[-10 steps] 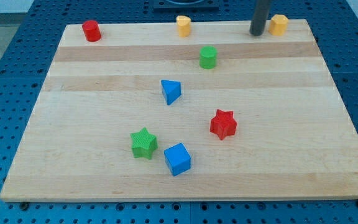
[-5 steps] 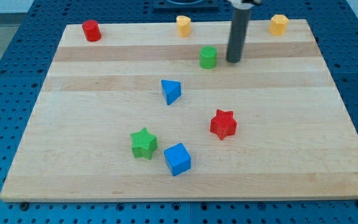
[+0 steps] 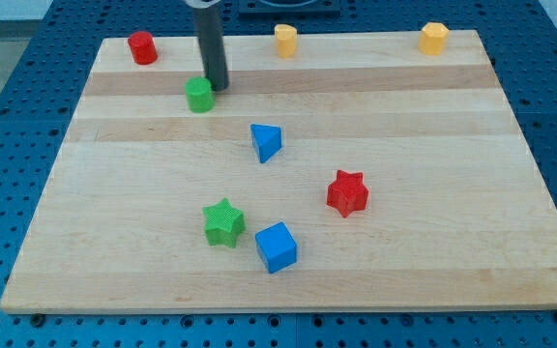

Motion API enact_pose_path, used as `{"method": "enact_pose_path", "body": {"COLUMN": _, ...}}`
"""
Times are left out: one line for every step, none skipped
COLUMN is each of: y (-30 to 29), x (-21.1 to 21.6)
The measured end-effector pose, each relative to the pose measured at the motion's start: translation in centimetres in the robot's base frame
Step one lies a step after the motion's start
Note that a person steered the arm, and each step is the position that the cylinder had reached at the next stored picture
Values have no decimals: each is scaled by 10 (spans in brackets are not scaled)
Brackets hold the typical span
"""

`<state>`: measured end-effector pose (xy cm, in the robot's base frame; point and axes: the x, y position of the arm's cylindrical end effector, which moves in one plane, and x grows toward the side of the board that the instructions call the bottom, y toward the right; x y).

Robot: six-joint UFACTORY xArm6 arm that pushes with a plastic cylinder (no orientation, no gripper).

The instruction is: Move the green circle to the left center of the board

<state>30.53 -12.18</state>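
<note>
The green circle (image 3: 199, 95) is a short green cylinder lying in the upper left part of the wooden board (image 3: 433, 242). My tip (image 3: 217, 86) rests on the board just to the right of it and slightly above, touching or nearly touching its right side. The dark rod rises from there to the view's top edge.
A red cylinder (image 3: 142, 46) stands at the top left corner. Two yellow blocks (image 3: 285, 40) (image 3: 434, 38) sit along the top edge. A blue triangle (image 3: 266, 141) is in the middle. A red star (image 3: 347, 192), a green star (image 3: 223, 222) and a blue cube (image 3: 277, 246) lie lower down.
My tip swept from the top right across to the left. It met the green circle and pushed it left by nearly a third of the board's width.
</note>
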Motion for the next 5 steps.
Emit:
{"method": "enact_pose_path", "body": {"y": -40, "x": 12}}
{"method": "enact_pose_path", "body": {"y": -71, "x": 34}}
{"method": "enact_pose_path", "body": {"y": -85, "x": 61}}
{"method": "enact_pose_path", "body": {"y": -56, "x": 64}}
{"method": "enact_pose_path", "body": {"y": -14, "x": 68}}
